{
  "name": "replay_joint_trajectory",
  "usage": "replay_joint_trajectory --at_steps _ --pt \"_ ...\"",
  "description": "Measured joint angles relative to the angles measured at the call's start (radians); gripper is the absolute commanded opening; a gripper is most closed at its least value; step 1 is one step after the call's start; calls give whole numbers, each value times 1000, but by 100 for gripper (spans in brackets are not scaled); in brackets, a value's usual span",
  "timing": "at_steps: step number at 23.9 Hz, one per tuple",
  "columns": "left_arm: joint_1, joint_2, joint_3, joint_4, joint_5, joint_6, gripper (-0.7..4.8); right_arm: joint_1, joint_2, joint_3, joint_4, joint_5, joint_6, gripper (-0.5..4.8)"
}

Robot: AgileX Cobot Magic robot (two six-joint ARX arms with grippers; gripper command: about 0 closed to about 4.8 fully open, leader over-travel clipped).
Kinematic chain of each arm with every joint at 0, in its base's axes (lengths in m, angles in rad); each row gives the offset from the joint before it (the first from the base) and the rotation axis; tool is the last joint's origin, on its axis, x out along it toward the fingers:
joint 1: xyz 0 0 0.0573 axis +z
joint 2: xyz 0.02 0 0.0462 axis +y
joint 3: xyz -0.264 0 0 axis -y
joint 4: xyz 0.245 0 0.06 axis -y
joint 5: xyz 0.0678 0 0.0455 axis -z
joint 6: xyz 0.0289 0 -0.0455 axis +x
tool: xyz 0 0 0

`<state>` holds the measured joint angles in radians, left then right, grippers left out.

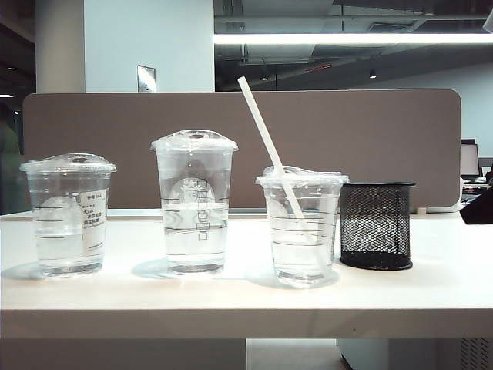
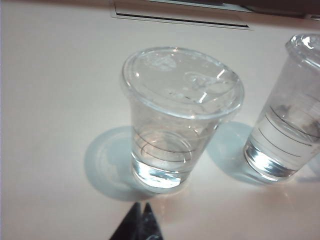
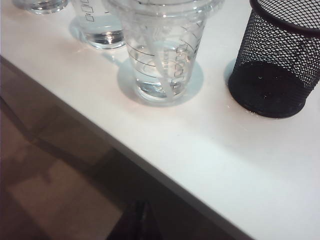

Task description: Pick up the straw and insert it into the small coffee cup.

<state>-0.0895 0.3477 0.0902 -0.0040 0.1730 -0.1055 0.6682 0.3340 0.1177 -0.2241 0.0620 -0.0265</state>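
So the straw (image 1: 271,154) is sitting in the small coffee cup (image 1: 302,227), poking up through the domed lid and leaning off to the left, lower end down in the water. That cup is the rightmost of three clear cups on the white tabletop (image 1: 431,281), with a black mesh pen holder (image 1: 377,225) just beside it on the right. The tall cup with the round logo (image 1: 194,202) is in the middle and the wider labelled cup (image 1: 69,213) is on the far left. The left hand (image 2: 141,223) hangs over the tabletop near the wider cup, tips pressed together, holding nothing. The right hand (image 3: 138,220) is off the near edge of the tabletop, also pinched together and empty.
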Motion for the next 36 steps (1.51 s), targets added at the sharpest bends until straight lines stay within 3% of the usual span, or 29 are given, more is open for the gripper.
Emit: replay_joint_trajectory --at_steps 3,7,12,17,28,36 --pt "0 0 0 0 -2 0 -4 -14 -109 -26 5 90 -23 3" --pt "0 -1 0 0 -2 0 -4 -122 -217 -98 110 135 -24 3" --pt "0 -1 0 0 -2 0 -4 -344 -283 -109 173 -20 -22 3" --pt "0 -1 0 0 0 0 -4 -601 -333 -109 119 -180 -13 3" --pt "0 -5 0 -8 -2 0 -4 -610 -333 -109 37 -85 5 3" --pt "0 -5 0 -8 -2 0 -4 -609 -333 -109 32 -85 5 3"
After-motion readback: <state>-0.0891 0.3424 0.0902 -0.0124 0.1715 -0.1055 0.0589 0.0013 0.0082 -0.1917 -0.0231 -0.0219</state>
